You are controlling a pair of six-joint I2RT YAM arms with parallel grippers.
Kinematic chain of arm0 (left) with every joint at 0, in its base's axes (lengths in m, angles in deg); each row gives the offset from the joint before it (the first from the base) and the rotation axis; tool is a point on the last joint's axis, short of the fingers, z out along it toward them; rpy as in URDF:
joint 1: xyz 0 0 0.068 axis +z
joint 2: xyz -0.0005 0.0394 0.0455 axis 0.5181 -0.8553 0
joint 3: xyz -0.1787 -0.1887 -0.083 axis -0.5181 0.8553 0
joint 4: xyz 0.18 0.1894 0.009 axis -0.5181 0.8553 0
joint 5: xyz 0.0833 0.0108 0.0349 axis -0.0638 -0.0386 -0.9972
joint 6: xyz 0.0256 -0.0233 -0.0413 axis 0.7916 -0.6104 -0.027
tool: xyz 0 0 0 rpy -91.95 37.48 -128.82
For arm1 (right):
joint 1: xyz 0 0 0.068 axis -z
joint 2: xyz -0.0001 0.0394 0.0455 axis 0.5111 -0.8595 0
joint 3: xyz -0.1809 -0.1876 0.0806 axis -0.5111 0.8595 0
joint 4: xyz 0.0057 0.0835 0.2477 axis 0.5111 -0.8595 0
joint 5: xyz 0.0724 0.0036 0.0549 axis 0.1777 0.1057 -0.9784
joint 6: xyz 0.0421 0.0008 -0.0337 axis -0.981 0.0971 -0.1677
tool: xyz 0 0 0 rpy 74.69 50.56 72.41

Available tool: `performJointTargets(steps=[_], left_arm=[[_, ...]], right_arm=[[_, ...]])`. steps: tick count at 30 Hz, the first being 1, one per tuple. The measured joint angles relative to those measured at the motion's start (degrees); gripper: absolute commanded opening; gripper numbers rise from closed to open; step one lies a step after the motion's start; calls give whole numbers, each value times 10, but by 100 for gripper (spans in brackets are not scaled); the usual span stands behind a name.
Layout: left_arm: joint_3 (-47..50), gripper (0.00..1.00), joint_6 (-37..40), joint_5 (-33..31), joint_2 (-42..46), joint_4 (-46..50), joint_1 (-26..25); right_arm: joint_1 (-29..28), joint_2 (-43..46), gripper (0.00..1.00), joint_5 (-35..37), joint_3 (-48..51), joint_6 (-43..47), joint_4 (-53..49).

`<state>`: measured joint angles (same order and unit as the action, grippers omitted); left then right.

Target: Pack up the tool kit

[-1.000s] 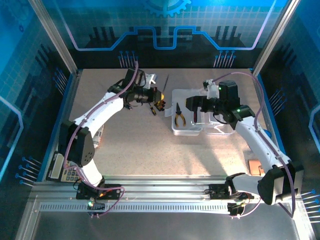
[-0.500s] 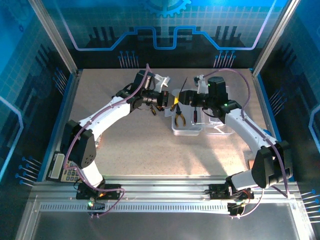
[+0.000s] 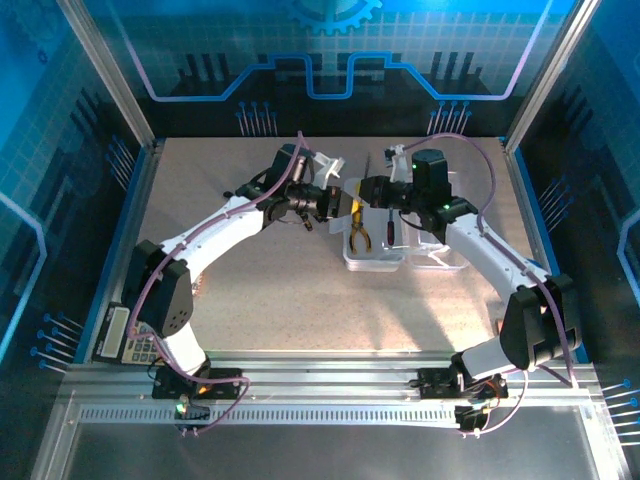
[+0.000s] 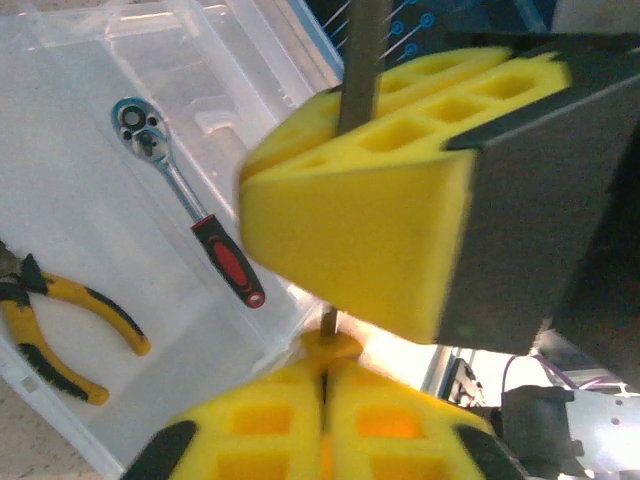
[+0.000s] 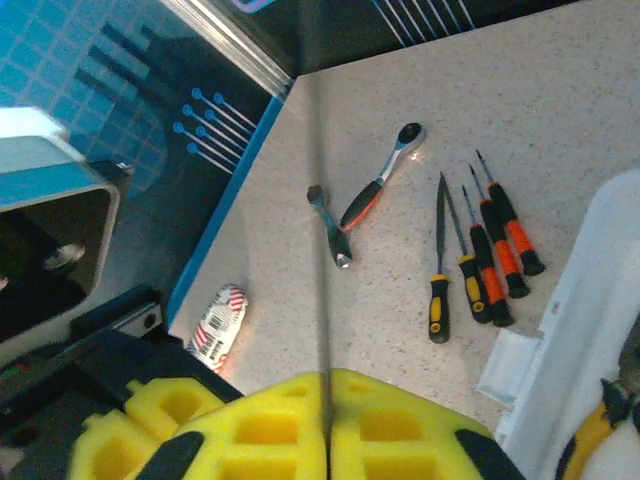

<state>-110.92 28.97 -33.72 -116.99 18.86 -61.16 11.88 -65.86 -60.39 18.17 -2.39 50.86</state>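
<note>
Where the two arms meet over the far middle of the table (image 3: 300, 300), we see the left gripper (image 3: 340, 203) and the right gripper (image 3: 367, 190) nose to nose, at about the 11 o'clock corner of the clear case (image 3: 380, 258). Both are pinched tight on one slim tool (image 4: 362, 50). The left gripper's yellow pads (image 4: 260, 440) close on its yellow handle end, and the right gripper clamps the thin metal shaft farther along. We cannot tell whether it is a screwdriver or a file.

Inside the case lie the yellow-handled pliers (image 4: 105, 315) and, at their 1 o'clock in the left wrist view, a ratchet (image 4: 228, 262) with a red-and-black grip.

From the right wrist we see more tools loose on the table, between 12 and 2 o'clock of the pads. They are a second ratchet (image 5: 380, 185), a small wrench (image 5: 330, 228) just beside it, and five screwdrivers (image 5: 480, 260) side by side near the case's edge.
</note>
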Motion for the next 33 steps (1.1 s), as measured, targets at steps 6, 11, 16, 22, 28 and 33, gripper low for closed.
performJointTargets(steps=[6,11,16,22,28,33], left_arm=[[0,41,4,2,0,3,0],[0,84,21,-22,1,31,24],[-7,99,37,-104,2,103,82],[-11,99,43,-201,-10,168,129],[-12,99,45,-261,-54,201,134],[-21,99,44,-282,-92,215,134]], right_arm=[[16,1,0,6,-5,28,-33],[75,4,0,30,-39,87,-137],[137,3,0,89,-102,165,-261],[169,-31,0,127,-131,222,-326],[178,-105,0,164,-141,253,-360],[178,-136,0,169,-153,266,-372]])
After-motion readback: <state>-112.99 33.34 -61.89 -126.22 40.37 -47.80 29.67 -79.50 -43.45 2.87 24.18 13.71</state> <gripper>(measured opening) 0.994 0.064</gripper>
